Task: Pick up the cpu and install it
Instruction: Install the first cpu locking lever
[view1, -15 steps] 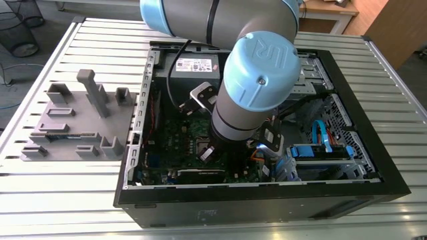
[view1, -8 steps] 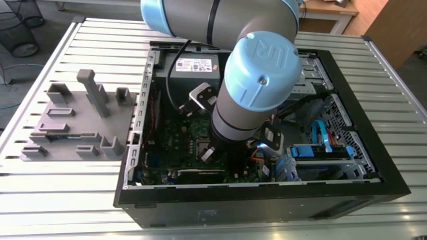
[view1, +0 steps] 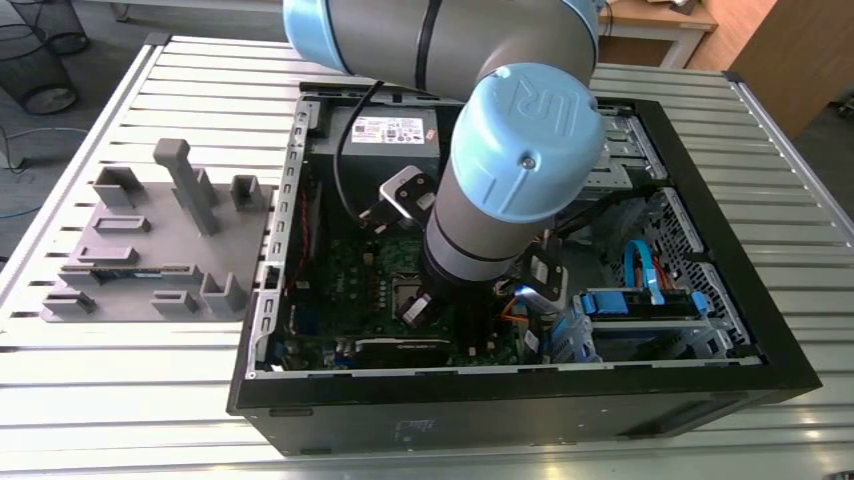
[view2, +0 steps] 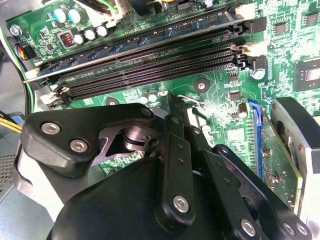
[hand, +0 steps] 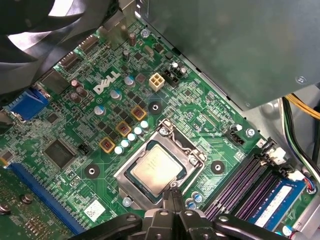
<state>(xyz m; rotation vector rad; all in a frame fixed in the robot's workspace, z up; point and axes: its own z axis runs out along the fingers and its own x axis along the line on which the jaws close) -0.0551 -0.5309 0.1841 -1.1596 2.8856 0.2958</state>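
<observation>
Cpu (hand: 156, 169): small flat square chip, silvery-grey metal top, dull sheen, faint print. Seated flat and level inside the socket frame (hand: 184, 146), square to it, metal face up and uncovered. Bordered by that frame on all four sides, chip edges lying just within the frame's opening.

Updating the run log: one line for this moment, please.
cpu: lying in socket | end effector: shut, tips at socket edge beside cpu
</observation>
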